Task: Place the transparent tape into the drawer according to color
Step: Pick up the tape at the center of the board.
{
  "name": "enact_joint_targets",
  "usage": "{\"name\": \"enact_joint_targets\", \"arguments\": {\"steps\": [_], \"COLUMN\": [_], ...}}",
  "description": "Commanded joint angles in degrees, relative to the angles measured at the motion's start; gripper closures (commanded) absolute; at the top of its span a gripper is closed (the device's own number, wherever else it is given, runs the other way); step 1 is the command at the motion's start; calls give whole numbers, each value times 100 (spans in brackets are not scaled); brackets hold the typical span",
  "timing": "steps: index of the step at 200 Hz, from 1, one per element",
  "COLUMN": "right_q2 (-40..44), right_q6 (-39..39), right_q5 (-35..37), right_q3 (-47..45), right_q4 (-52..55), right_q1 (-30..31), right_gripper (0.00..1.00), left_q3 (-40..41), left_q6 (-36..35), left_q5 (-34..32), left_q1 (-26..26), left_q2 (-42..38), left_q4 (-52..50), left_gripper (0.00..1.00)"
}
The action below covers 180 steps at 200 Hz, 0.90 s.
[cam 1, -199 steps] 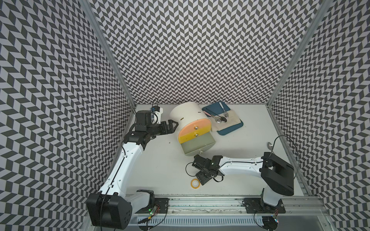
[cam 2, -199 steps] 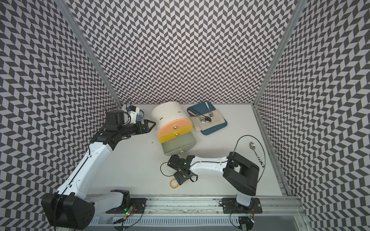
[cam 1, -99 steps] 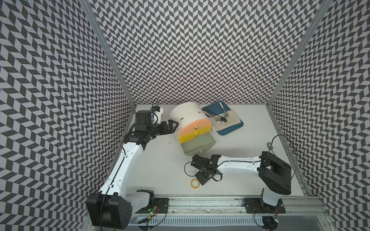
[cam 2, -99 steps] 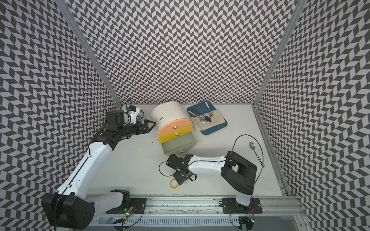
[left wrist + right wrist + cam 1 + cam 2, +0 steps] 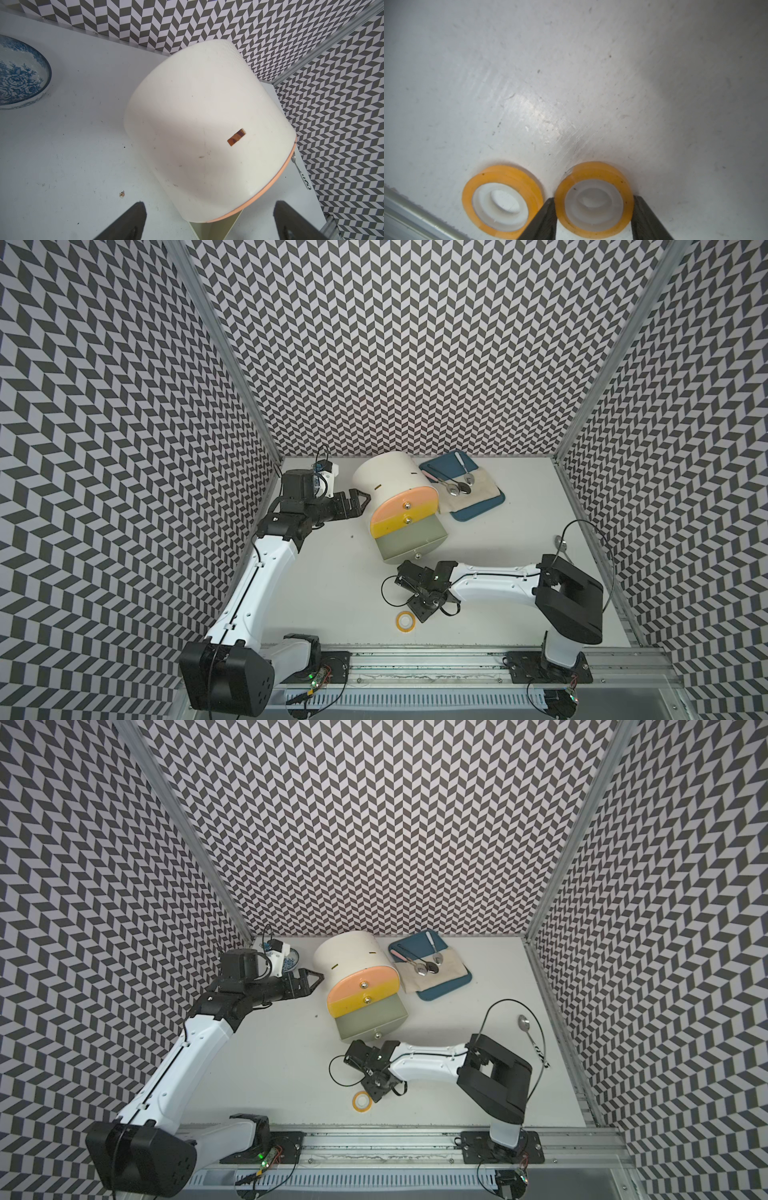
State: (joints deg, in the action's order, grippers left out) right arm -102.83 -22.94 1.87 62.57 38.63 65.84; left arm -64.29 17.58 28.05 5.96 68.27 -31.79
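The half-closed right gripper (image 5: pixel 593 199) pinches one orange tape ring (image 5: pixel 593 187), twin (image 5: pixel 406 620) beside at 8 o'clock, rail (image 5: pixel 415 660) at 6, open tabletop (image 5: pixel 332 593) at 9.

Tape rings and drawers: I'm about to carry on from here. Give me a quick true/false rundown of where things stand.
1. The gripped ring and the spare ring are both yellow-orange. True.
2. The right gripper has both rings between its fingers. False: only the gripped ring is between them. The spare ring lies on the table beside them.
3. The grey-green drawer at the bottom is pulled out. True.
4. The yellow drawer is open. False: it is shut, like the pink drawer above it.
5. The left gripper holds a tape ring. False: it is open and empty, beside the cabinet.
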Motion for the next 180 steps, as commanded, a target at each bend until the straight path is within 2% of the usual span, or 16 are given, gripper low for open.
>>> {"name": "enact_joint_targets", "arguments": {"steps": [1,118,180], "right_q2": [-278,111,355], "right_q6": [8,-20,-9], "right_q5": [-284,-90,-51], "right_q3": [-124,61,147], "right_q4": [-5,130,324], "right_q1": [43,-43,-133], "right_gripper": [58,70,73], "left_q3": [-60,471,925], "left_q6": [-97,26,52], "left_q5": [77,80,113], "left_q1": [-34,-147,-147], "left_q2": [-42,-572,-926], "left_q4": [-29,-11,-118], "left_gripper": [0,0,0]}}
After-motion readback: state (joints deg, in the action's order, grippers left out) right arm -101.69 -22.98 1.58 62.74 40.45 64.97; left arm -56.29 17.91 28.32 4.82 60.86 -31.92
